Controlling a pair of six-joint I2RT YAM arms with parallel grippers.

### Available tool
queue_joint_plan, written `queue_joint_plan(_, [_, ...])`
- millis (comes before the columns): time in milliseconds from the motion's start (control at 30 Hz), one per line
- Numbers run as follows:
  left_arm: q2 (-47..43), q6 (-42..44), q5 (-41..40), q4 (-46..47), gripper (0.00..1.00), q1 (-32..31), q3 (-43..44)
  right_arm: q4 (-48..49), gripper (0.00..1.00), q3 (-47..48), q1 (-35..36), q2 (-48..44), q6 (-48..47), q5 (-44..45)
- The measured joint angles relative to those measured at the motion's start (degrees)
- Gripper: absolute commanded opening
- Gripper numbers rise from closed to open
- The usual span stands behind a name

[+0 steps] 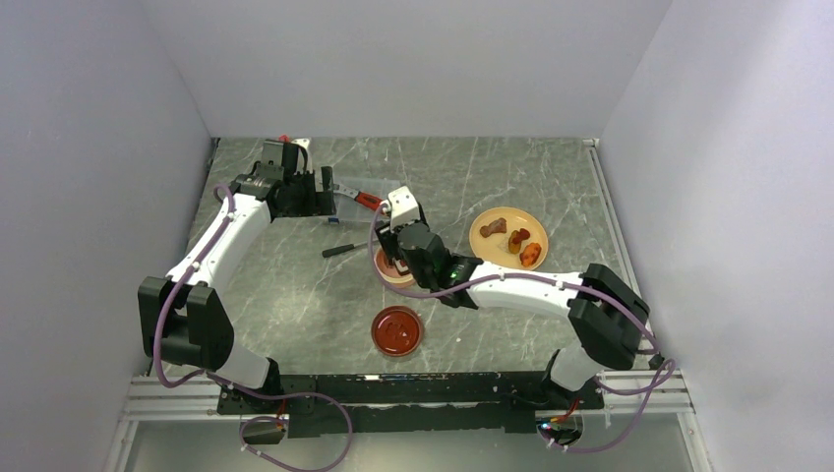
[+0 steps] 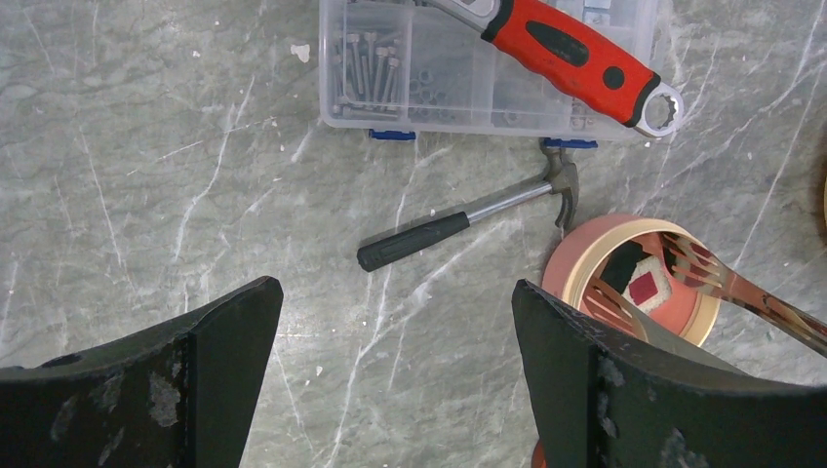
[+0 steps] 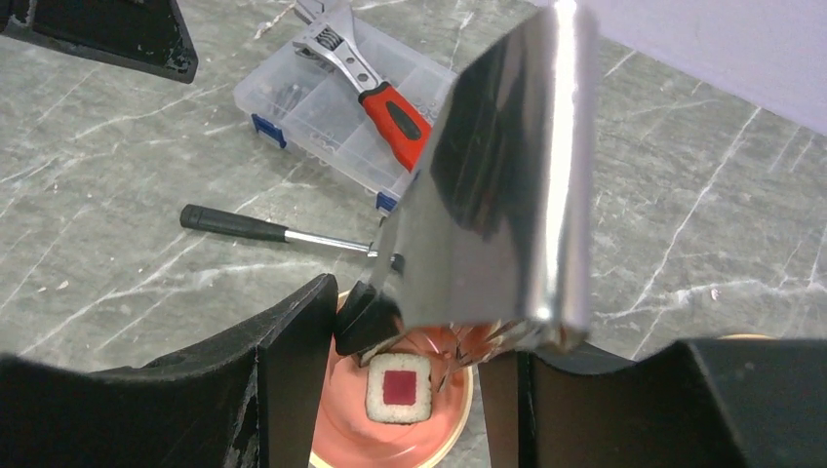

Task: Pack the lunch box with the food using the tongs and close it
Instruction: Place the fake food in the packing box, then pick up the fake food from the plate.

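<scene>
Right jaws were gripping the long thin grey metal tongs (image 3: pixel 497 185), whose long axis ran out ahead of them and down into the small round lunch box tub, salmon-pink inside (image 2: pixel 585 255). The black-and-white roll piece (image 3: pixel 398 388) lay in the tub right between the tong tips. Left jaws were wide and empty, tub off to their right. Brown and orange food bits (image 1: pixel 518 239) sat on the flat yellow plate (image 1: pixel 497 251), right of the right jaws, so that arm's nearer. Grey marbled worktop (image 1: pixel 295 285) looked flat, but a black-handled hammer (image 2: pixel 439 234) lay just beside the tub.
</scene>
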Motion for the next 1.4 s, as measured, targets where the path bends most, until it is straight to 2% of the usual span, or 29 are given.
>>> queue_joint_plan(200, [0.0, 0.0, 0.2, 0.0, 0.94, 0.0, 0.0, -4.7, 0.55, 1.38, 1.14, -2.97, 0.35, 1.18])
queue_joint_plan(400, [0.0, 0.0, 0.22, 0.0, 0.94, 0.0, 0.0, -11.04, 0.52, 3.39, 1.44, -10.47, 2.54, 2.12])
queue_joint_plan(567, [0.0, 0.0, 0.48, 0.0, 0.94, 0.0, 0.0, -17.31, 0.5, 4.61, 0.04, -15.47, 5.38, 6.8])
queue_joint_plan(667, [0.0, 0.0, 0.68, 0.02, 0.94, 0.0, 0.0, -22.18, 0.5, 4.61, -4.48, -17.4, 8.41, 8.44])
queue_joint_plan(900, [0.0, 0.0, 0.68, 0.0, 0.94, 0.0, 0.0, -28.98, 0.53, 2.69, -21.11, -21.03, 12.28, 10.27])
queue_joint_plan(1133, [0.0, 0.0, 0.68, 0.0, 0.94, 0.0, 0.0, -29.92, 0.53, 0.85, -36.76, -20.83, 12.57, 5.18])
queue_joint_plan(1267, [0.0, 0.0, 0.68, 0.0, 0.94, 0.0, 0.0, -29.79, 0.52, 0.13, -40.94, -18.73, 12.81, 1.49])
queue_joint_plan(1400, [0.0, 0.0, 0.68, 0.0, 0.94, 0.0, 0.0, -29.75, 0.48, -0.13, -41.75, -16.48, 13.07, -0.39])
